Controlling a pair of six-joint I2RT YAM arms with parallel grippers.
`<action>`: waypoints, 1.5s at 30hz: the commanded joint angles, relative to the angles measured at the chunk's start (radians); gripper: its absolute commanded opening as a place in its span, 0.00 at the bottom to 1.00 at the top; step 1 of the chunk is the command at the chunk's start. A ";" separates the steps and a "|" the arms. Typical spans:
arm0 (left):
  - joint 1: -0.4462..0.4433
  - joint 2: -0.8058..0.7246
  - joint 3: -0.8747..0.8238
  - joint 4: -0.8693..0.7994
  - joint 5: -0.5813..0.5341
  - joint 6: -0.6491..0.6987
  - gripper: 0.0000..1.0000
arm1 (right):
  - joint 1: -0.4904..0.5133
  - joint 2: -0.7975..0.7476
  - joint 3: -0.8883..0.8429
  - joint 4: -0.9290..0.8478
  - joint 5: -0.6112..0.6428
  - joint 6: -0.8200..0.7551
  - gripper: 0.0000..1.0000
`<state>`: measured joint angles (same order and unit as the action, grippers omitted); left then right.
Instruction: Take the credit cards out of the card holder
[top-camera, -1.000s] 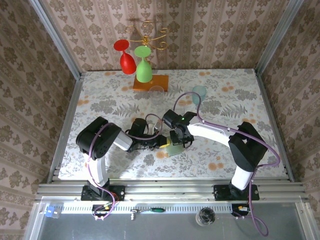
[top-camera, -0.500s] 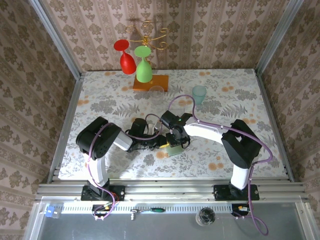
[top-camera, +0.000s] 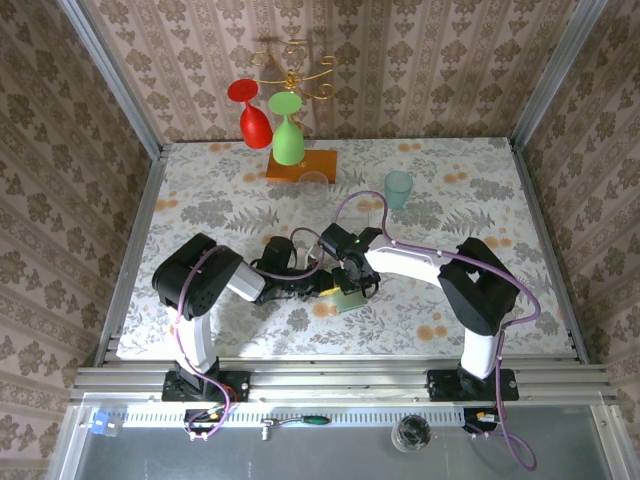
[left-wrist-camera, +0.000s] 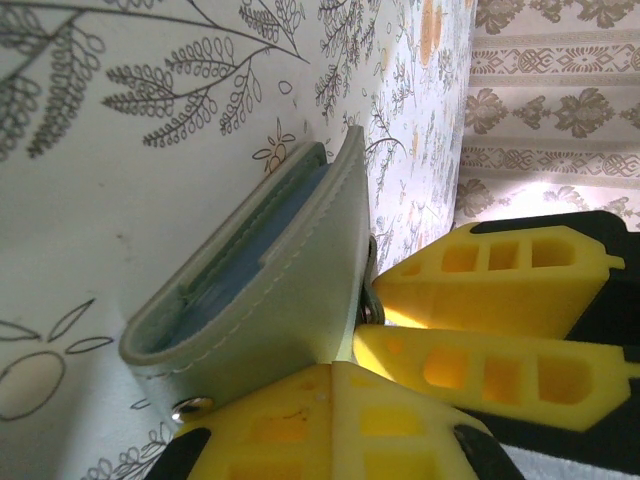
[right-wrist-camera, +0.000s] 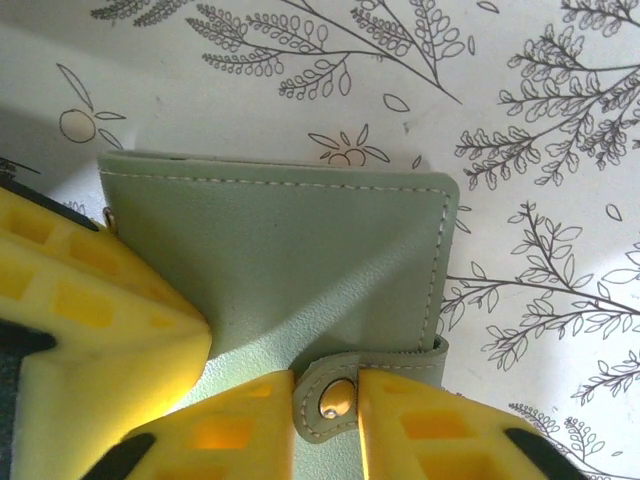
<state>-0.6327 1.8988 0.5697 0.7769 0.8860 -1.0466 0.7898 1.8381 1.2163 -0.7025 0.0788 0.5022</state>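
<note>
One card holder (top-camera: 348, 299), right arm (top-camera: 420, 265) shifted left

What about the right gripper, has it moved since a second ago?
Yes, slightly: in the top view the right gripper has edged left, away from the teal cup, and its arm's elbow has swung left with it.

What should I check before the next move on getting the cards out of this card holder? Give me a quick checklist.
1. Left claw clamped on the card holder: ok.
2. Right claw pinching the snap strap: cannot tell; its fingers flank the strap closely.
3. Card holder opened flat on the table: not ok; it is folded, only ajar at one edge.
4. Blue card seated in its pocket: ok.
5. Red card located: cannot tell.
</note>
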 joint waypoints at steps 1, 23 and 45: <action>-0.004 0.071 -0.063 -0.225 -0.101 -0.019 0.00 | -0.011 0.028 -0.047 0.020 0.058 0.031 0.16; 0.018 0.134 -0.099 -0.117 -0.081 -0.070 0.00 | -0.263 -0.123 -0.322 0.307 -0.294 0.216 0.00; 0.010 -0.049 0.009 -0.279 -0.100 0.009 0.02 | -0.280 -0.157 -0.240 0.227 -0.272 0.133 0.30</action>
<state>-0.6228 1.8755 0.5690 0.7525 0.8757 -1.0843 0.5091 1.6932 0.9478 -0.4328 -0.2173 0.6731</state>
